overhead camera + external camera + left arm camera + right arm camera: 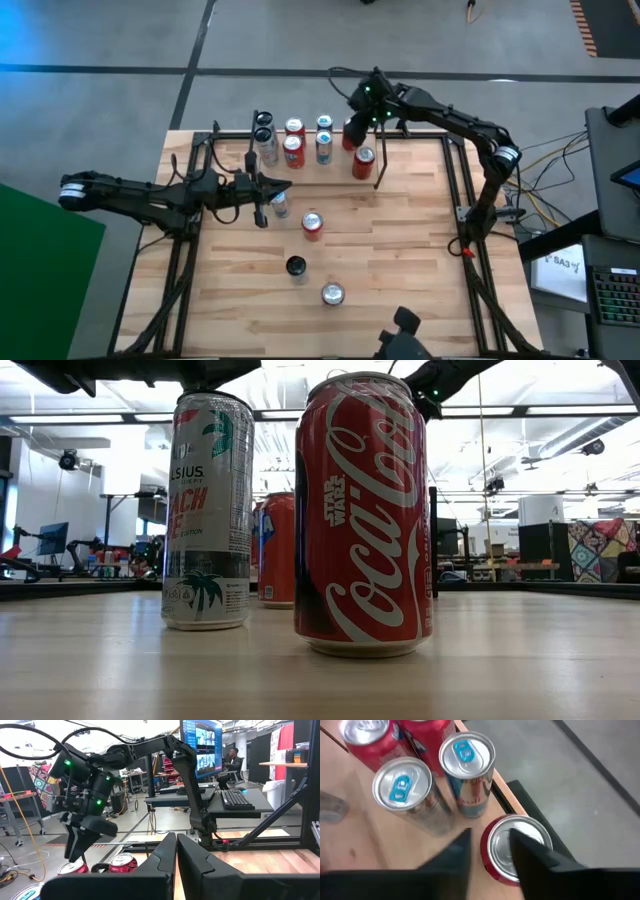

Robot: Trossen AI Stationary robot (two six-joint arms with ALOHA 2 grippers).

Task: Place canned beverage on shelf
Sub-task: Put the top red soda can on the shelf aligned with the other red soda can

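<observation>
On the wooden worktop (400,260), I find my right end effector (490,847) above an upright red can (517,847) at the shelf (320,135), fingers closing; left end effector (275,190) shut, farther off.

Coca-Cola Star Wars red can (365,510), Celsius can (208,510)

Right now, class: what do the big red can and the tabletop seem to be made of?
Red can: apparently thin metal, likely aluminium; glossy printed wall with highlights, rolled rim at the base.
Tabletop: wood, apparently butcher-block; pale strips with visible grain, matte or satin finish showing only soft reflections.
</observation>
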